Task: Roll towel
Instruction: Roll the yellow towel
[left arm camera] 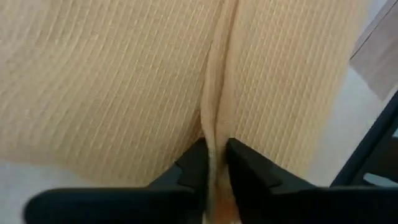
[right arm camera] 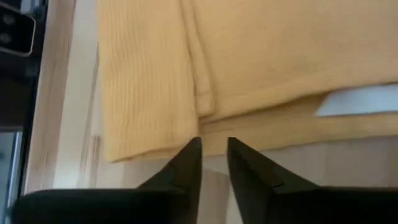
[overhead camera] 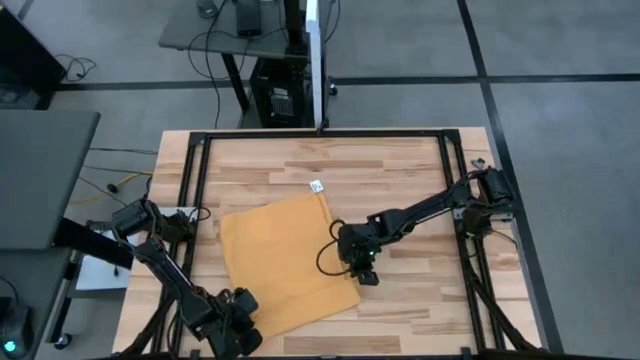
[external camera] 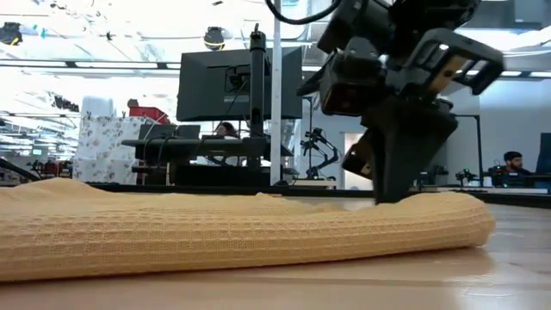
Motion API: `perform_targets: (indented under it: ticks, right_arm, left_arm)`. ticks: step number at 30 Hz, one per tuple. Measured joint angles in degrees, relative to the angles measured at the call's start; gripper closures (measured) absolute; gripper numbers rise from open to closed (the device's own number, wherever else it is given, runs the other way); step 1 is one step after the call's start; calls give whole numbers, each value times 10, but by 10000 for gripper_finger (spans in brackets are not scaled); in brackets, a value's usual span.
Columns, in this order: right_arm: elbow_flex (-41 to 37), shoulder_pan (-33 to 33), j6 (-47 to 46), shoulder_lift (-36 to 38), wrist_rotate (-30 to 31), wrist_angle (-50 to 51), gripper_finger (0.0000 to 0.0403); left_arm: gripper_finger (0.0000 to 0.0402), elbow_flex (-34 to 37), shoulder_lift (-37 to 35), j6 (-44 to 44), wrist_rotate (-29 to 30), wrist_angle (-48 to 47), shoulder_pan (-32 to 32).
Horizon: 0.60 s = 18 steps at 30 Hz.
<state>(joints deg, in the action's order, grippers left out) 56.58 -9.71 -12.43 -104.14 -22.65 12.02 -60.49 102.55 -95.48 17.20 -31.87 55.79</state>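
1. The left gripper (overhead camera: 243, 325) reaches low at the near left corner of the towel (overhead camera: 285, 262), its fingers (left arm camera: 194, 167) pinching a raised fold.
2. The right gripper (overhead camera: 366, 275) points down at the towel's near right corner, its fingers (right arm camera: 186, 163) slightly apart, holding nothing.
3. The towel lies flat in the middle of the wooden table (overhead camera: 400, 170), tilted, with its white tag (overhead camera: 317, 186) at the far corner.
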Motion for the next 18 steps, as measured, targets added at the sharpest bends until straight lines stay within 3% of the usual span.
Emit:
perform_targets:
  ticks: [4, 9, 15, 18]
  right_arm:
    - [0, 17, 0, 9, 0, 0, 267]
    - [1, 29, 14, 44, -1, -2, 233]
    - [2, 20, 24, 68, 8, -30, 229]
    - [2, 9, 33, 42, 57, -58, 234]
  left_arm:
    - [291, 0, -31, 12, 9, -29, -6]
    - [285, 0, -82, 24, 18, -92, -11]
    - [285, -2, -106, 20, 52, -118, -11]
    - [285, -1, -83, 19, 56, -132, -19]
